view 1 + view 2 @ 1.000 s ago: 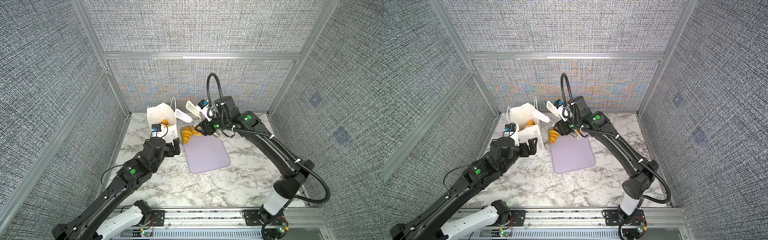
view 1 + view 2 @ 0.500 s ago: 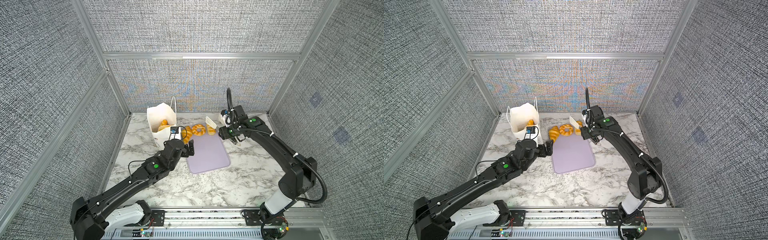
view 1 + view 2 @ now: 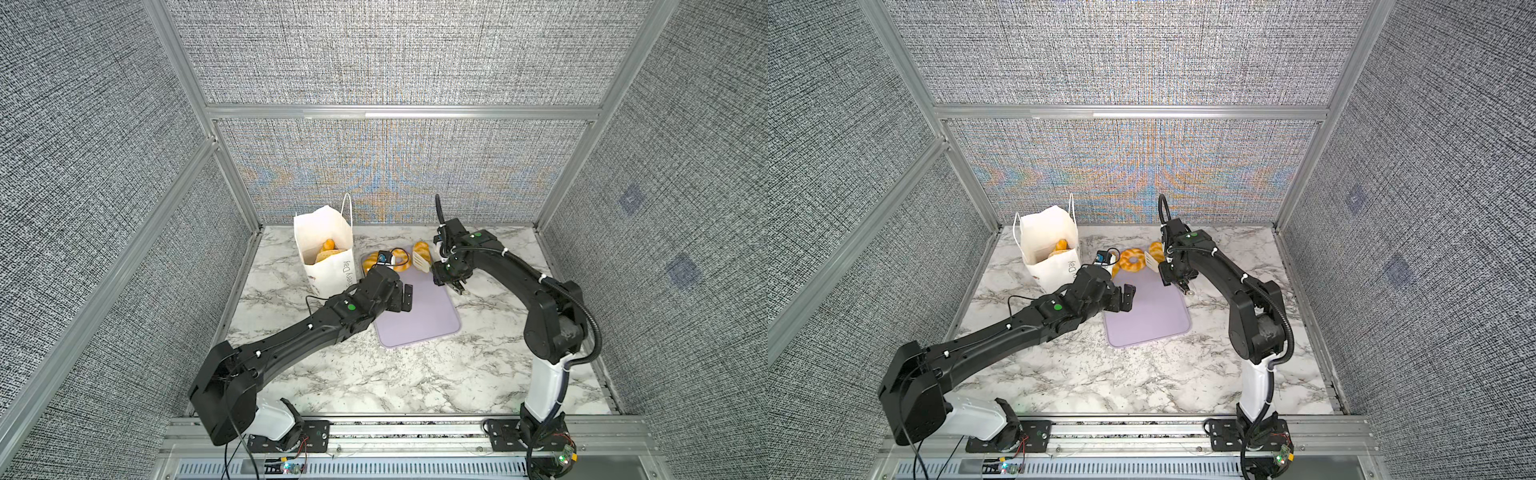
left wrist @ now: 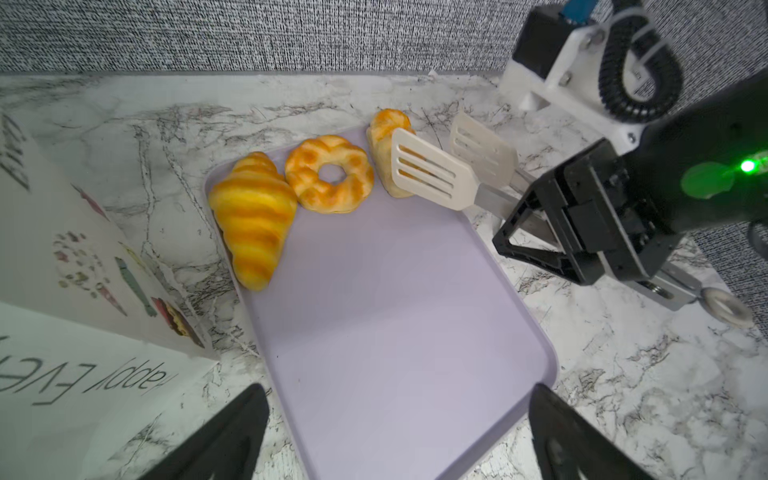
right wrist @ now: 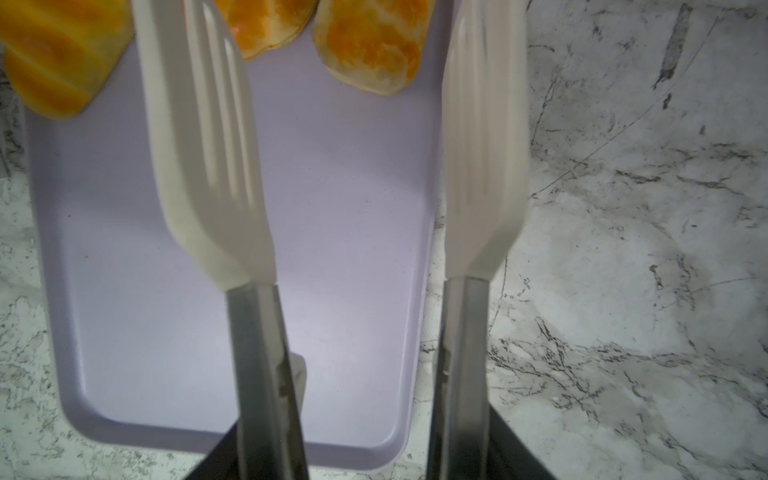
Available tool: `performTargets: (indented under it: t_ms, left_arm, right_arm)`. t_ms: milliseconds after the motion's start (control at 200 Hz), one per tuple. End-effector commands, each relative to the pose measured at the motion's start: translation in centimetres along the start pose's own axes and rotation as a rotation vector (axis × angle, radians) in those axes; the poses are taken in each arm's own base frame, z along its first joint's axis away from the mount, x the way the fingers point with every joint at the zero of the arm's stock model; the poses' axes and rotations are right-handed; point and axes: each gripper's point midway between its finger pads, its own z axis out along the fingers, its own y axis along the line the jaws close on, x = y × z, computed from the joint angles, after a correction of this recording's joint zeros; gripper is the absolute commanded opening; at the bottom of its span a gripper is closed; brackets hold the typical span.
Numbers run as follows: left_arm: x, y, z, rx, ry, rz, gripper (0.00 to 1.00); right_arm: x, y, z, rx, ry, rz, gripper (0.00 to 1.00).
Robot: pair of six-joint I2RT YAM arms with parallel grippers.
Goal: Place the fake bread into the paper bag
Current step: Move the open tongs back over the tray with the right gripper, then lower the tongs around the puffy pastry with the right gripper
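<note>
Bread lies in two places: some in the bag (image 3: 332, 266), upright on the desk (image 3: 415, 374) at 10 o'clock from the tray (image 3: 419, 316), and three pieces along the tray's 12 o'clock end: croissant (image 4: 253, 212), ring (image 4: 307, 166), roll (image 4: 384, 137). The right gripper (image 3: 449, 274), clamped on the handles of the tongs (image 4: 428, 176), reaches in from 2 o'clock with the blades apart either side of the roll; contact I cannot tell. Done well, I judge, the blades go down to the tray, squeeze slowly across the roll's middle rather than its glossy end, then lift straight before swinging towards 10 o'clock. The left gripper (image 3: 404, 298) hangs wide and empty over the tray; it could steady the bag.
</note>
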Motion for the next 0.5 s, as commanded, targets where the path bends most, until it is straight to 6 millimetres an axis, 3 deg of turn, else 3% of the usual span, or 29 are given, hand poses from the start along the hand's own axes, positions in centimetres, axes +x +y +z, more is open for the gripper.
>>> performTargets:
  t_ms: [0,495]
  left_arm:
    - [0.5,0.1,0.7,-0.014,0.052,0.064,0.99]
    - [1.4,2.2,1.1,-0.034,0.088,0.102,1.0]
  right_arm:
    - [0.1,-0.1,0.7,0.011,0.043,0.027,0.58]
    - [-0.6,-0.5,3.7,0.048,0.138,0.062,0.51]
